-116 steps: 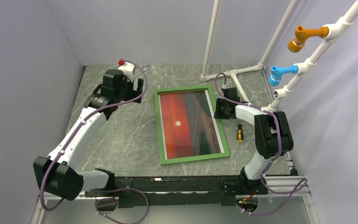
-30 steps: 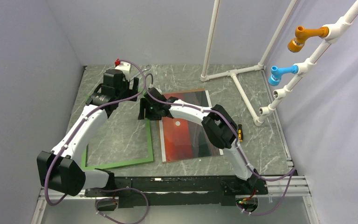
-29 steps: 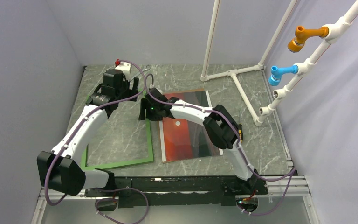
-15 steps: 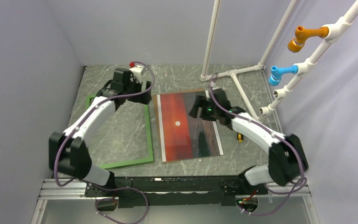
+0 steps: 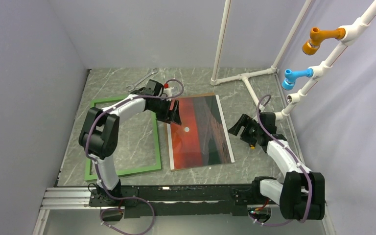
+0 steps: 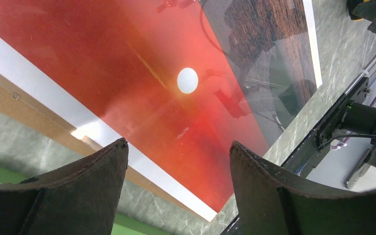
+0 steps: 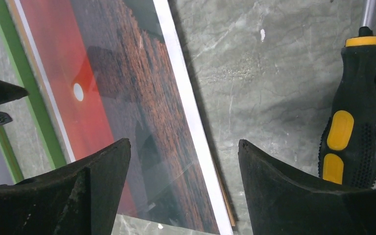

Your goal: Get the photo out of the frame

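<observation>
From above, the photo [image 5: 198, 133] lies flat in the middle of the marble table [image 5: 196, 81], outside the frame [image 5: 157, 142]. The frame is an empty green rectangle lying just beside the photo's left edge. The left gripper [image 5: 174, 114] hangs over the photo's far-left corner. The right gripper [image 5: 236, 128] sits low just off the photo's right edge. A wrench [image 5: 142, 81] lies near the back of the table.

In the left wrist view, the left gripper [image 6: 178, 147] has its fingers spread wide and holds nothing. The photo [image 6: 127, 63] fills the space below, with a strip of brown backing board [image 6: 10, 93] showing past its white border.

In the right wrist view, the right gripper [image 7: 183, 144] is likewise spread and empty. It is above the photo's [image 7: 117, 98] right border and bare table. A black-and-yellow screwdriver [image 7: 352, 127] lies to one side, and the frame's green rail [image 7: 19, 78] runs along the photo's other edge.
</observation>
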